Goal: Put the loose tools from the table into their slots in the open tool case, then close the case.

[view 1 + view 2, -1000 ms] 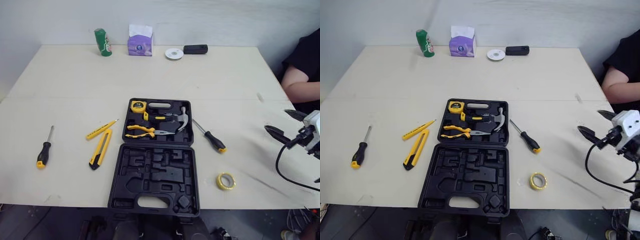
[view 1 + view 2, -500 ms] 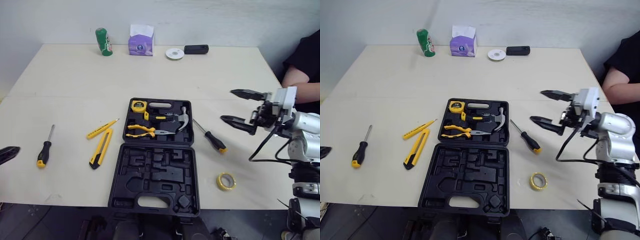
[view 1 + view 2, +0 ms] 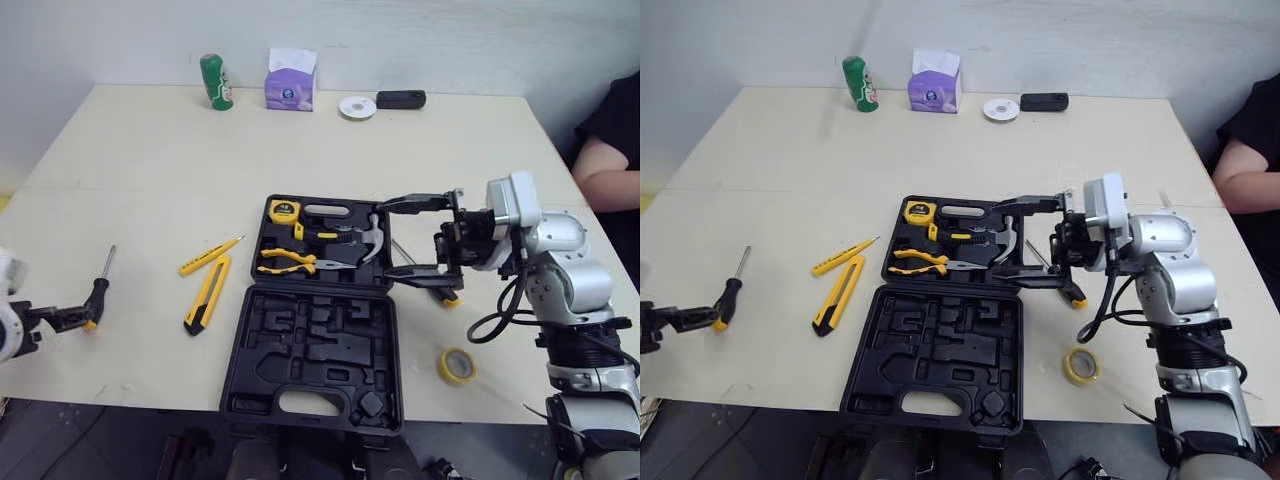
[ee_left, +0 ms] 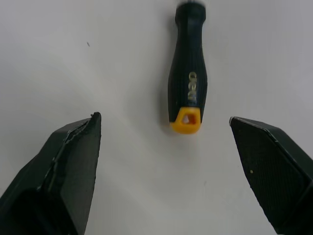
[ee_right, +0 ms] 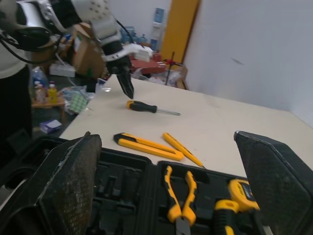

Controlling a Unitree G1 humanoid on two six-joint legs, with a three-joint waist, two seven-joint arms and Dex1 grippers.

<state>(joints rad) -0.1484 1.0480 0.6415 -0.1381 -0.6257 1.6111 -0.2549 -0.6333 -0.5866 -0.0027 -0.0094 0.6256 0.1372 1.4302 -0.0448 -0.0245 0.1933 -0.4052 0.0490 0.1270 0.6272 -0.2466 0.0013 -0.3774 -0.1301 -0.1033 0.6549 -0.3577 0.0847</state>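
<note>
Swinging inward, the right tool [image 3: 385, 237] gapes wide over the case [image 3: 310, 340]; the left tool [image 4: 165, 120], also wide, faces the light, stiff screwdriver [image 4: 188, 88], probably best gripped mid-handle.

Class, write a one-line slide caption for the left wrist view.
Open left gripper lined up on the black, yellow-capped screwdriver lying on the pale table.

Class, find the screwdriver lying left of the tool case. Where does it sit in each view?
Left eye view: screwdriver near the table's left edge.
Right eye view: same place, left of the utility knife.
Left wrist view: its handle lies ahead of the open left gripper.
Right wrist view: on the table beyond the case.
Shared landmark: the yellow utility knife.
</note>
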